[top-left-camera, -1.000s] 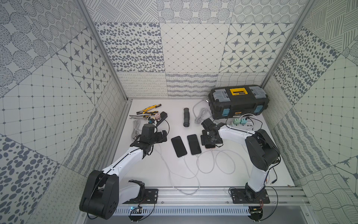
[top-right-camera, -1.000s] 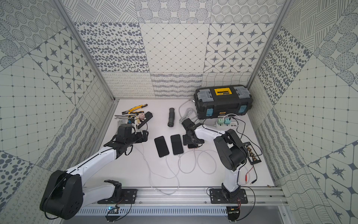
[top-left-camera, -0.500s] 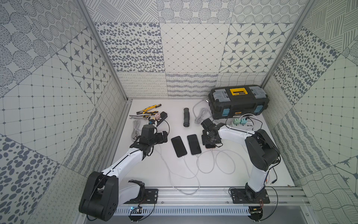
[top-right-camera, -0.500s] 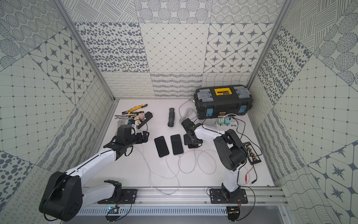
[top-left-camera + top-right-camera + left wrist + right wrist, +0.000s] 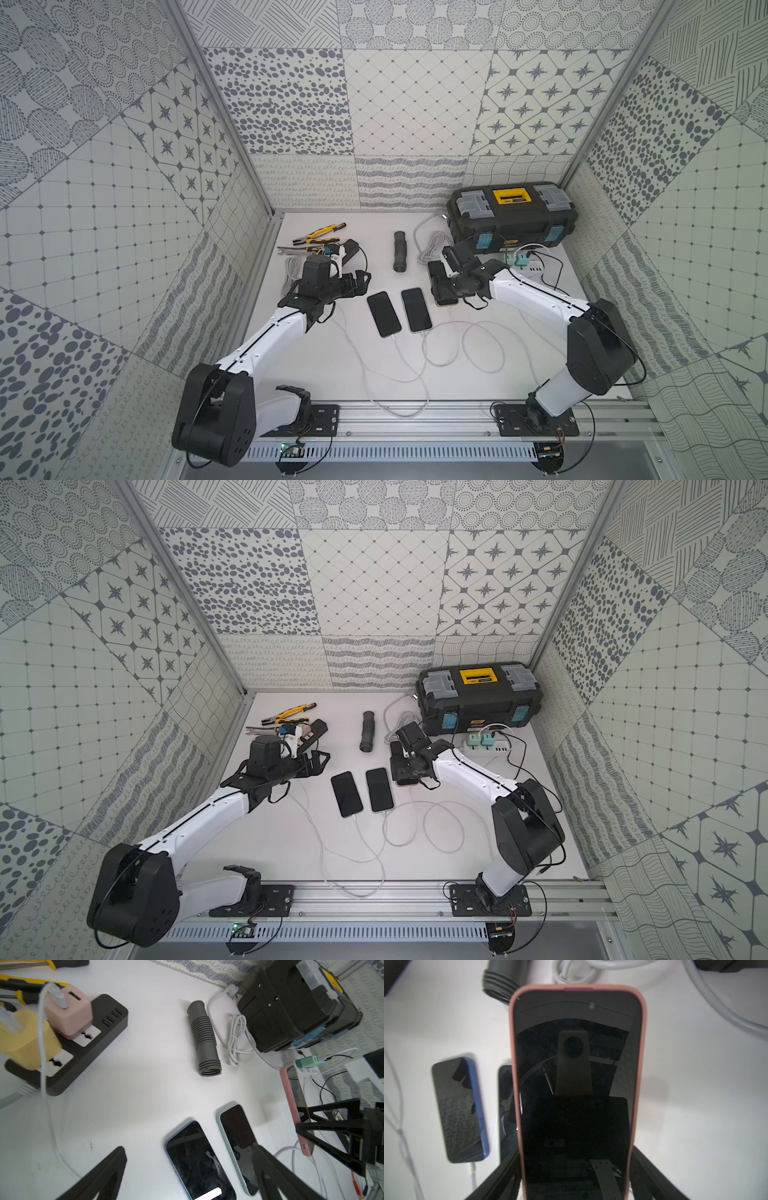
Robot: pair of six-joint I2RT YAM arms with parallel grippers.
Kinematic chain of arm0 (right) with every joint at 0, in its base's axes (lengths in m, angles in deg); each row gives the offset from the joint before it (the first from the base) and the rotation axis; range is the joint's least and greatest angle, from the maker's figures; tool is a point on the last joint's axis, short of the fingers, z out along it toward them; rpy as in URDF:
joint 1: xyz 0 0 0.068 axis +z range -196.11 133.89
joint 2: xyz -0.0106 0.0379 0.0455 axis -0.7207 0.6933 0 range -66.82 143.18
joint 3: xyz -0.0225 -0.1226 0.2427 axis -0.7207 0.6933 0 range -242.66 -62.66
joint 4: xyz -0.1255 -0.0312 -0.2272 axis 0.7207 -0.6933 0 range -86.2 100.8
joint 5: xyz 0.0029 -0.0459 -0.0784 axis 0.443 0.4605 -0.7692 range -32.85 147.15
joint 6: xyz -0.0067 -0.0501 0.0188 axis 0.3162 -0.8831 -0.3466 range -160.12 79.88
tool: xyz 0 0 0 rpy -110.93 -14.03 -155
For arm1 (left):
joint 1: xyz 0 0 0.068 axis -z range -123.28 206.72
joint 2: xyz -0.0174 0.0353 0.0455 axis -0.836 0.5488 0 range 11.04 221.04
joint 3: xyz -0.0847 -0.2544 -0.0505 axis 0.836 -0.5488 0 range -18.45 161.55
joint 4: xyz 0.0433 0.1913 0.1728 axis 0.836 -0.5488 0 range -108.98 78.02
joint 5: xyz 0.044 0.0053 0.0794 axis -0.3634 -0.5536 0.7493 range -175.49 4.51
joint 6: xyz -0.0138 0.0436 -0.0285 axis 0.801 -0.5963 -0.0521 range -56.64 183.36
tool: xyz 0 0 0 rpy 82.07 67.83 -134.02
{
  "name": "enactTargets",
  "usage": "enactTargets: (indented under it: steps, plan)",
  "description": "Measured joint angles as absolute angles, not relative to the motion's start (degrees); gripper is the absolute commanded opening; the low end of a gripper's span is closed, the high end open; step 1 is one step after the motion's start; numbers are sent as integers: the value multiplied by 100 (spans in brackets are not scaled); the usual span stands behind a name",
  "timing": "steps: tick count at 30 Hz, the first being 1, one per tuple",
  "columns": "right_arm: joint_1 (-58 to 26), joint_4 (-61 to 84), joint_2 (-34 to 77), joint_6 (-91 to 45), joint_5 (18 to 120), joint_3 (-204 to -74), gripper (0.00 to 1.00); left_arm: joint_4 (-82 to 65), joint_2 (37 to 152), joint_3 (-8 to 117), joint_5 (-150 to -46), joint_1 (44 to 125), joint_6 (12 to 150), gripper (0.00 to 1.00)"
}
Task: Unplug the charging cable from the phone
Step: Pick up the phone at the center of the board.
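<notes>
A phone in a pink case (image 5: 575, 1084) sits between the fingers of my right gripper (image 5: 575, 1159), which is shut on its two long sides. In the left wrist view the phone (image 5: 294, 1105) is edge-on and throws a shadow on the table, so it looks raised. In both top views the right gripper (image 5: 442, 282) covers most of it. A white charging cable (image 5: 453, 328) runs up to the phone's near end; its plug is hidden. My left gripper (image 5: 359, 282) hovers open and empty, left of a blue phone (image 5: 383, 313) and a pale green phone (image 5: 416, 309), each with a cable.
A black toolbox (image 5: 513, 216) stands at the back right, with a white power strip (image 5: 523, 262) in front of it. A grey ribbed hose (image 5: 400, 251) and a coiled white cable (image 5: 434, 245) lie behind the phones. A black power strip (image 5: 83, 1047) and pliers (image 5: 320, 232) sit at the back left.
My right gripper's jaws have narrowed onto the sides of the pink-cased phone. The left arm has hardly moved.
</notes>
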State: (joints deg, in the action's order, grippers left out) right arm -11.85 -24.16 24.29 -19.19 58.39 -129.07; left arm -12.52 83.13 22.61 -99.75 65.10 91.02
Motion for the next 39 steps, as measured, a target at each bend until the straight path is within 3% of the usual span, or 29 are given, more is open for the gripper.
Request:
enactTargets:
  steps: [13, 24, 31, 39]
  plan:
    - [-1198, -1981, 1824, -2286, 8477, -12636, 62, -710, 8322, 2265, -11483, 6510, 9771, 98]
    - [-1262, -1122, 1334, -1722, 10140, -12365, 63, 1330, 8407, 1832, -13009, 6573, 11180, 98]
    - [-1266, -538, 1113, -1145, 10560, -12343, 67, 3004, 8740, 1640, -13695, 6665, 12249, 98]
    - [-1185, 141, 1043, -618, 10877, -12134, 63, 4567, 9004, 1570, -14124, 6737, 13180, 98]
